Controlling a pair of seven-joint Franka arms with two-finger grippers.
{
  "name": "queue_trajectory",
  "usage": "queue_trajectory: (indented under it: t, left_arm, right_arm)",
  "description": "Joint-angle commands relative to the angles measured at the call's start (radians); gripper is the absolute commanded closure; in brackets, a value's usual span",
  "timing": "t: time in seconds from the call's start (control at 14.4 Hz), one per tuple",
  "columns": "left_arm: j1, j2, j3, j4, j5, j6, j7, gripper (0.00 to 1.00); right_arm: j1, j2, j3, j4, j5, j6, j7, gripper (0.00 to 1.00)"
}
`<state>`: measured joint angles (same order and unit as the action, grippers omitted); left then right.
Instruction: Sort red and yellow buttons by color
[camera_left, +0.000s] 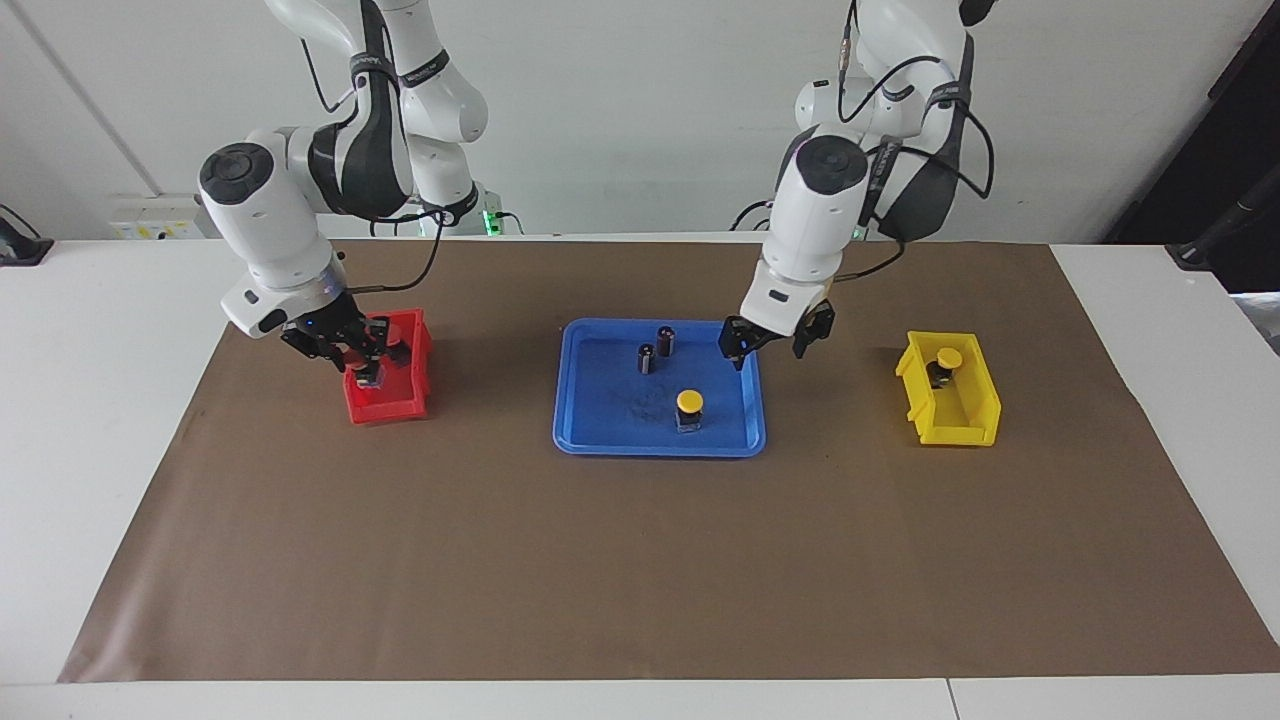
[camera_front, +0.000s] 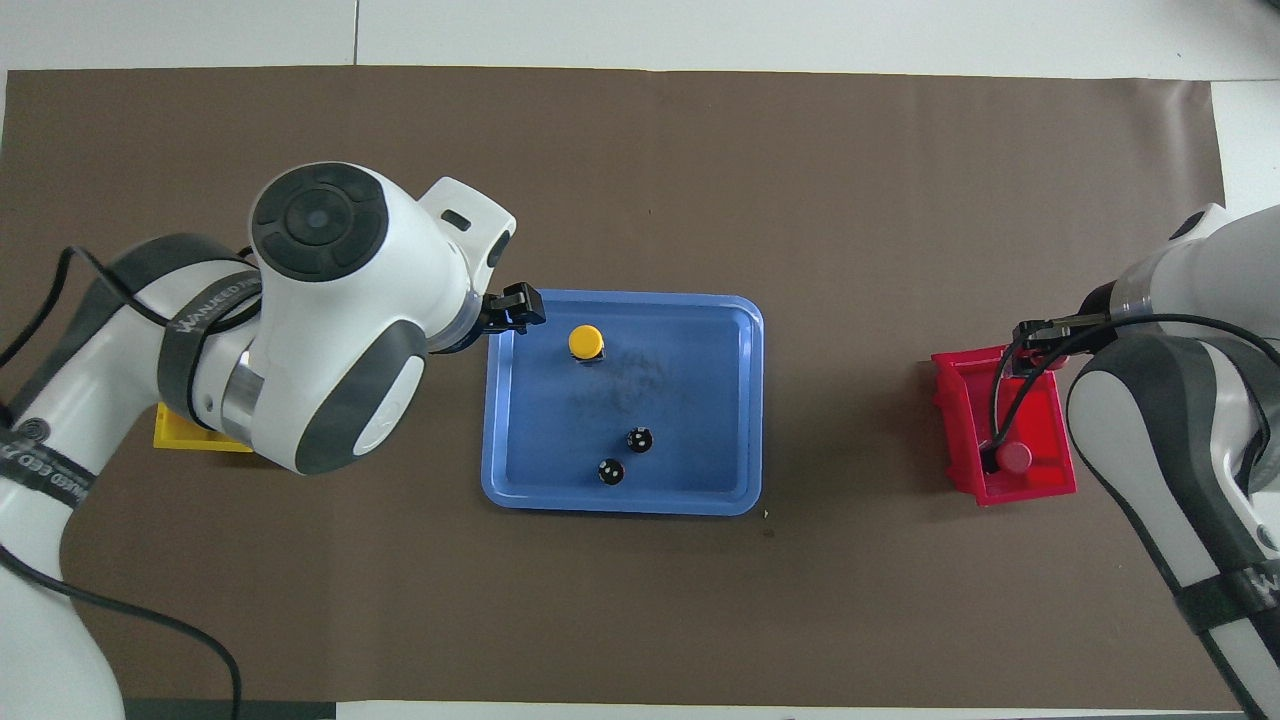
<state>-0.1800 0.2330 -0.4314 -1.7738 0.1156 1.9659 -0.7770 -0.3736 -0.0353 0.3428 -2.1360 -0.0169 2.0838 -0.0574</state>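
My right gripper (camera_left: 366, 366) is shut on a red button (camera_left: 369, 372) and hangs low over the red bin (camera_left: 392, 408). A second red button (camera_front: 1016, 457) lies in that bin (camera_front: 1012, 487). My left gripper (camera_left: 768, 345) is open and holds nothing. It hangs over the blue tray's (camera_left: 600, 444) edge at the left arm's end. One yellow button (camera_left: 689, 403) stands upright in the tray (camera_front: 500, 480), close to that gripper. Another yellow button (camera_left: 947, 361) sits in the yellow bin (camera_left: 955, 420).
Two capless dark cylinders (camera_left: 666, 340) (camera_left: 647, 357) stand in the tray, nearer to the robots than the yellow button (camera_front: 586, 342). A brown mat (camera_left: 640, 560) covers the table. In the overhead view the left arm hides most of the yellow bin (camera_front: 185, 440).
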Motion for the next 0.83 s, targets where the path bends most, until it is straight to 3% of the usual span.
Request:
queue_trajectory:
  t: [0.0,0.21,0.48,0.76]
  left_arm:
    - [-0.064,0.156,0.016,0.132,0.067,-0.002,-0.088,0.02]
    - [-0.104,0.216,0.017,0.177,0.068,0.01,-0.143,0.02]
    - [-0.133,0.239,0.017,0.169,0.073,0.071,-0.18,0.03]
    - [-0.128,0.239,0.017,0.156,0.072,0.096,-0.185,0.15]
  right_arm:
    - [-0.013,-0.063,0.012,-0.106,0.028,0.062,-0.042,0.78]
    - [-0.015,-0.083,0.01,-0.166,0.028,0.108,-0.084,0.78]
    - [-0.034,-0.081,0.01,-0.218,0.029,0.16,-0.101,0.78]
    - [-0.031,-0.063,0.01,-0.234,0.031,0.196,-0.096,0.78]
